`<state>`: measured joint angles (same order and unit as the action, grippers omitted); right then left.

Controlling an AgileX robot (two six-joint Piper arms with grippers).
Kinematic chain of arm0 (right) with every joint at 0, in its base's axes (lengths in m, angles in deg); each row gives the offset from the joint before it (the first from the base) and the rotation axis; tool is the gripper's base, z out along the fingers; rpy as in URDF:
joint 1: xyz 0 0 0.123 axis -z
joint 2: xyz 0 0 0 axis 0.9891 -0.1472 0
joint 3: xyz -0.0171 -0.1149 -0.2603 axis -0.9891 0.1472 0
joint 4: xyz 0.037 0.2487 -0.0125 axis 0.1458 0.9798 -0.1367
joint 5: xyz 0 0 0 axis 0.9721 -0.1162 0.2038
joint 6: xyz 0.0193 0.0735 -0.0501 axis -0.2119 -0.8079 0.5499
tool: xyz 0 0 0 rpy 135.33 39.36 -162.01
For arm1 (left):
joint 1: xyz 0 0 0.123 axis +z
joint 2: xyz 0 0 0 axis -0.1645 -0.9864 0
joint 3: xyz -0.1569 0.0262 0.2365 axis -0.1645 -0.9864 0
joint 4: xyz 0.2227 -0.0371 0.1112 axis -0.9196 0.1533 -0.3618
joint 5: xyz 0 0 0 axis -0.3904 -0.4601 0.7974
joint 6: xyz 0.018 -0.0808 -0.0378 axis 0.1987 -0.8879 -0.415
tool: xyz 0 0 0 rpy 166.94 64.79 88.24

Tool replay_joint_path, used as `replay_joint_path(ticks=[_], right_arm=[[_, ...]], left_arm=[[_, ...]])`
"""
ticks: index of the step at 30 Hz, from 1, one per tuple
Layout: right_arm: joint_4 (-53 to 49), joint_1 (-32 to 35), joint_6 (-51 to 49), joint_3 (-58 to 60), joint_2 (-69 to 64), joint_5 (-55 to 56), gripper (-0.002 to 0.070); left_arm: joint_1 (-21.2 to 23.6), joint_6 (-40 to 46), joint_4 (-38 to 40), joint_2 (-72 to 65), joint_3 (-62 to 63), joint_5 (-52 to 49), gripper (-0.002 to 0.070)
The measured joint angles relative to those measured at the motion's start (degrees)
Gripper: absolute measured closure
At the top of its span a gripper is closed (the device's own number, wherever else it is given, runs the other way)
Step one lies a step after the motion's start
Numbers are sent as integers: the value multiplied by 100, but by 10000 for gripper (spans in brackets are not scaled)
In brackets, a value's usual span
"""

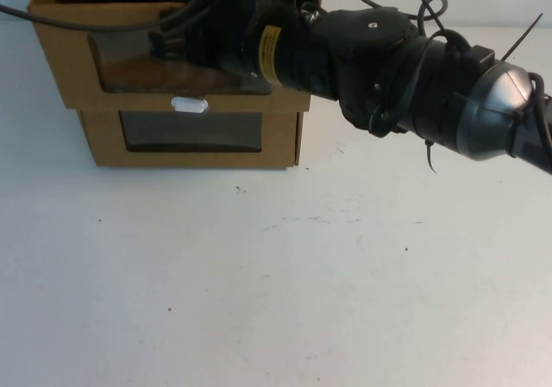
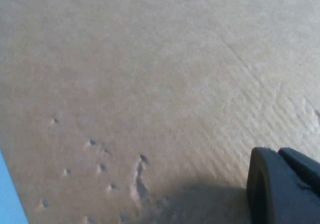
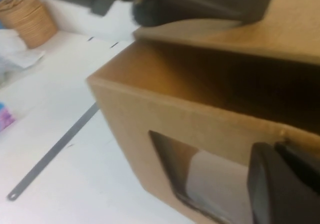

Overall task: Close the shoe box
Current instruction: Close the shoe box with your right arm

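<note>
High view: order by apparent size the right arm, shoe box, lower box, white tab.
right arm (nearer the camera, so unsure)
shoe box
lower box
white tab
Right end effector at shoe box front; left end effector against cardboard.

Looking down from high on the robot's side at the table (image 1: 276, 284). Left wrist pressed almost against cardboard; right wrist close beside the shoe box (image 3: 150, 109) — shared with the high view.

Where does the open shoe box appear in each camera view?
High view: shoe box upper left, under the right arm.
Left wrist view: cardboard fills it, likely this box; left gripper close against it.
Right wrist view: centre, right gripper at its front.
Shared landmark: clear window.
</note>
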<state>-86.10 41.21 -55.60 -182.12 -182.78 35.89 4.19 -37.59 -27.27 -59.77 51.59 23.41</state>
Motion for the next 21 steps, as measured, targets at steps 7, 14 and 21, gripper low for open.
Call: replay_joint_path(ticks=[7, 14, 21], right_arm=[[25, 0, 173, 0, 0, -247, 687], [34, 0, 306, -112, -91, -502, 687], [47, 13, 306, -592, -459, -586, 687]], left_arm=[[0, 0, 0, 0, 0, -9, 680], [0, 0, 0, 0, 0, -9, 680], [0, 0, 0, 0, 0, -9, 680]])
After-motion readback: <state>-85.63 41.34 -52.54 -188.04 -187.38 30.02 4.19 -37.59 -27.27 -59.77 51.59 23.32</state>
